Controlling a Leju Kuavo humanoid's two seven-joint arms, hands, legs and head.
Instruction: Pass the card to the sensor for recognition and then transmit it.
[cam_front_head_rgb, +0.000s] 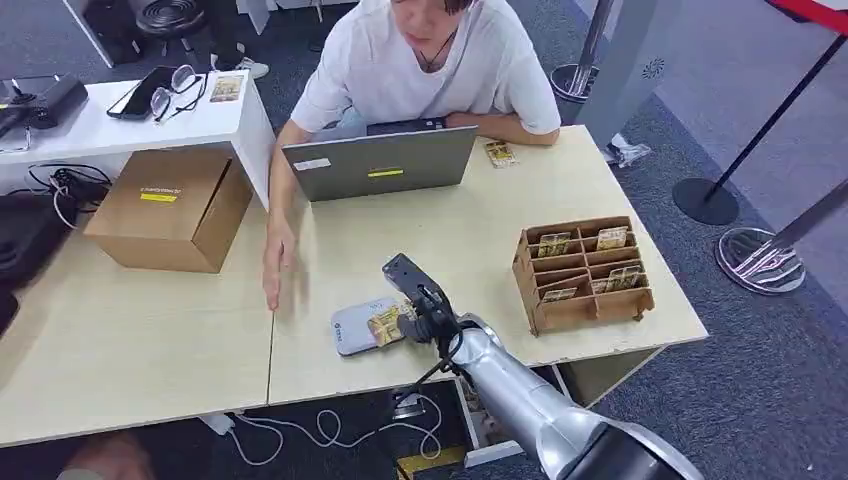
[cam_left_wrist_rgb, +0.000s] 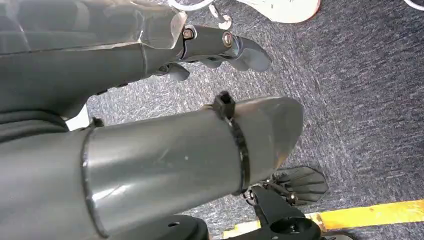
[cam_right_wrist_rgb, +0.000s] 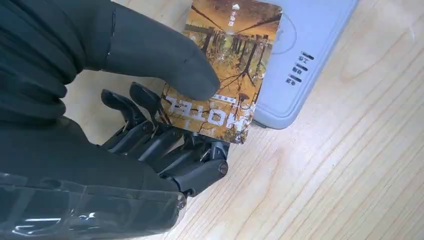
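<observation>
Pinching the card (cam_right_wrist_rgb: 227, 75) between thumb and fingers, my right hand (cam_right_wrist_rgb: 165, 115) holds it flat over the grey sensor (cam_right_wrist_rgb: 305, 55), which lies on the pale wooden counter (cam_front_head_rgb: 480, 240) near its front edge. The card covers part of the sensor's top; I cannot tell whether the two touch. My left hand (cam_left_wrist_rgb: 220, 47) hangs low over the carpeted floor, holding nothing, its fingers curled in. Just right of the sensor on the counter stands a wooden rack (cam_front_head_rgb: 583, 272) with more cards in its compartments. Left of the sensor a person's hand (cam_front_head_rgb: 277, 262) rests flat on the counter, with an open laptop (cam_front_head_rgb: 380, 160) behind and a cardboard box (cam_front_head_rgb: 172, 206) off to the left
</observation>
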